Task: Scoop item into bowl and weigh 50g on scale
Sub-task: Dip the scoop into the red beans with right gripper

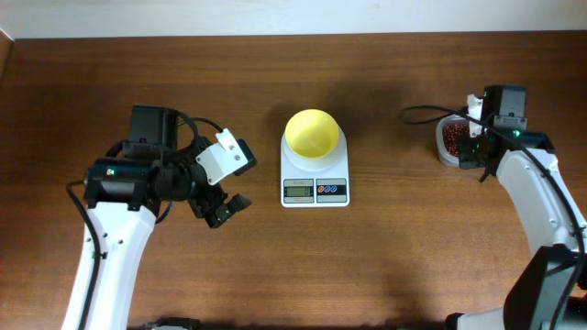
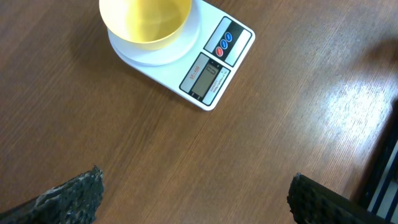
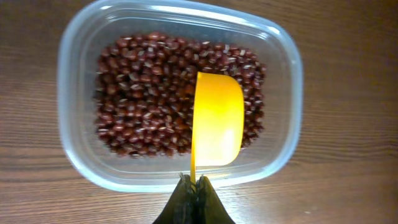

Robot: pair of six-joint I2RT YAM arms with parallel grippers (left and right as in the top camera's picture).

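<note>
The left tool point(image 1: 229, 183) hangs above the brown wooden tabletop point(image 1: 385, 266), to the left of the small white rectangular digital kitchen scale point(image 1: 315, 179) and about level with its nearer edge. Its two black ridged fingers point(image 2: 68, 199) are spread as wide as they go and hold nothing. In the left wrist view the scale lies ahead of those fingers, turned at a slant. Along the scale's nearer edge run a grey display point(image 1: 298, 190) and, beside it, a panel of red and blue buttons point(image 1: 332, 190). On the round white platform point(image 2: 186, 43) at the scale's farther part sits the small round pale-yellow plastic bowl point(image 1: 311, 133), upright, its inside showing plain yellow. Well apart to the right of the scale, about level with the bowl, stands a clear rounded-rectangular plastic container point(image 3: 81, 168) on the tabletop, its floor covered by a loose layer of small dark red-brown beans point(image 3: 149, 81). The right tool point(image 3: 194, 193) hovers at this container's rim, its jaws pressed tight on the thin handle of a yellow plastic scoop point(image 3: 217, 124). The scoop's rounded cup reaches inside the container and lies over the beans, toward the middle of the heap.
</note>
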